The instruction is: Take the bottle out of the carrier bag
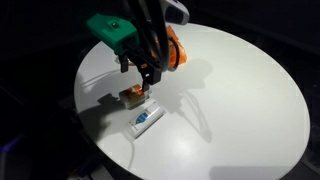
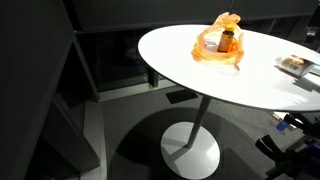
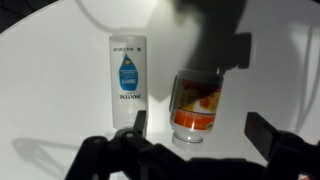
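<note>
Exterior views both caught the carrier bag [image 2: 205,52]: translucent orange, crumpled, sitting on the round white table [image 2: 175,62]. The bottle [image 2: 227,42] stood inside it, brown body and yellow cap showing through the plastic, with the bag walls bunched up around it. The arm crossed in front of the bag in an exterior view [image 1: 178,52] and hid part of it.

The gripper [image 3: 200,125] hung apart from the bag, low over the tabletop, with its fingers [image 3: 140,124] spread wide and gripping nothing. Between them sat a second item, the orange-labelled bottle [image 3: 195,98], pale-bodied. It was lying on its side, and neither finger was seen touching it. Just beside it, not touching, the white flat bottle [image 3: 128,78] with a blue label lay on its back. A green fitting [image 1: 108,28] rode on the arm above the gripper.
</note>
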Motion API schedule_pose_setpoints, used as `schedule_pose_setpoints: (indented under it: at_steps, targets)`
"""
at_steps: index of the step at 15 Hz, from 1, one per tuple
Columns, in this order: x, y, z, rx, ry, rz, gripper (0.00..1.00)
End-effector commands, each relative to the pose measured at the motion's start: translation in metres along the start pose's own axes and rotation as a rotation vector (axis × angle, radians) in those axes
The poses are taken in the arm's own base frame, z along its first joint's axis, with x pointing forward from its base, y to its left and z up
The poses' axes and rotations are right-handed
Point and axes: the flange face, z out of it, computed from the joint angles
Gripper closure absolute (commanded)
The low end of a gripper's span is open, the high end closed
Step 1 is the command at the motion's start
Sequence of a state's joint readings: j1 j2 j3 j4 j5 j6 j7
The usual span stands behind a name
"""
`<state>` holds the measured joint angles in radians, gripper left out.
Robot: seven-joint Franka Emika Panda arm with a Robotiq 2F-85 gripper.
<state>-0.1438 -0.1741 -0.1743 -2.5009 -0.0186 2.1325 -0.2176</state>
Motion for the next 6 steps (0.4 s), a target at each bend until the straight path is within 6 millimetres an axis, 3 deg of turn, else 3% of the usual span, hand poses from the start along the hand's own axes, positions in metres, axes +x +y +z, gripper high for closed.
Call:
schedule_pose_setpoints:
  at_steps: [1, 4, 6]
  targets:
    - [-0.0005, -0.0101, -0.0169, 0.019, -0.003, 0.003, 0.00]
    - [0.0009, -0.0136, -0.0203, 0.009, -0.012, 0.006, 0.00]
    - [0.0008, -0.0101, -0.0107, 0.007, -0.005, -0.016, 0.00]
